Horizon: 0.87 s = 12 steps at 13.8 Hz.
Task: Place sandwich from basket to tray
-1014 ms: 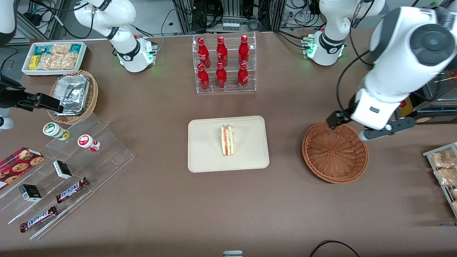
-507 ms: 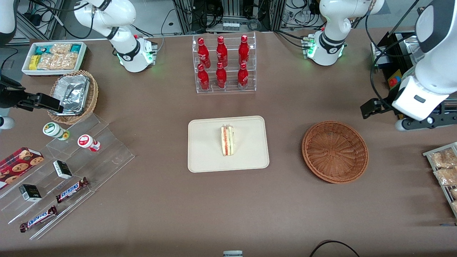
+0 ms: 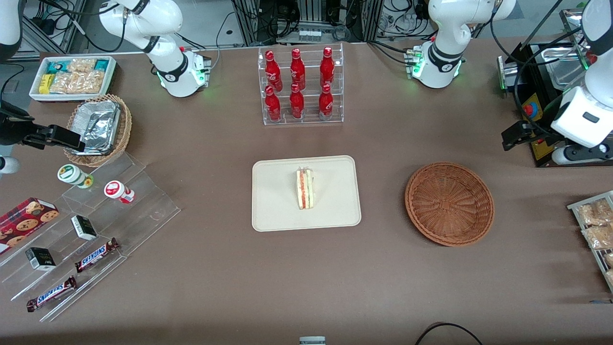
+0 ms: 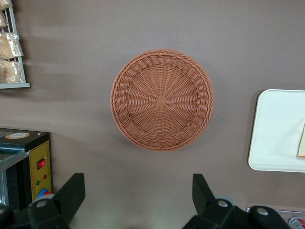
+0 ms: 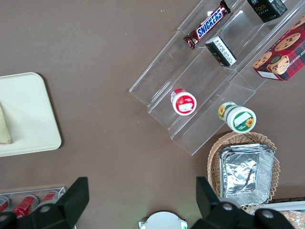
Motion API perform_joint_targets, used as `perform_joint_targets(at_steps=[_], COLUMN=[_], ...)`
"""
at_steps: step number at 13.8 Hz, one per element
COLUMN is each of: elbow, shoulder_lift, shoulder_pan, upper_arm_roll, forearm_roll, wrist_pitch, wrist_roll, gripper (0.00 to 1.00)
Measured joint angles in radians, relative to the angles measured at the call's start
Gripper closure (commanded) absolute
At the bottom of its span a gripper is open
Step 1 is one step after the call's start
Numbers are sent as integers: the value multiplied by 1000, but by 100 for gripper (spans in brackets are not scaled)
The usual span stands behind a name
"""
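The sandwich stands on its edge on the cream tray at the table's middle, red filling facing up. The reddish-brown basket is empty, beside the tray toward the working arm's end. The left arm's gripper is open and empty, high above the table, past the basket's rim at the working arm's end and a little farther from the front camera. In the left wrist view the gripper hangs over bare table with the basket, the tray's edge and a sliver of sandwich in sight.
A black box with a red button stands under the gripper's arm. A rack of snack packets lies at the working arm's end. A clear rack of red bottles stands farther from the camera than the tray. A foil-filled tan basket and acrylic shelves are at the parked arm's end.
The gripper moved off from above the basket toward the working arm's end of the table and a little farther from the camera. The sandwich, tray and basket have not moved.
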Motion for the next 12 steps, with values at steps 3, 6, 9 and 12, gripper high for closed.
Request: perform_joint_targets(at_steps=[3,6,9,12], elbow=[2,7,19,26], shoulder_lift=[0,0,0,0], shoulder_pan=[-14,-14,-13,-13], upper_arm_roll=[9,17,25,47], forearm_roll=[-1,-1,-1,-1], wrist_pitch=[1,7,7,7], wrist_roll=[16,46,76,96], gripper=[1,1,1,1])
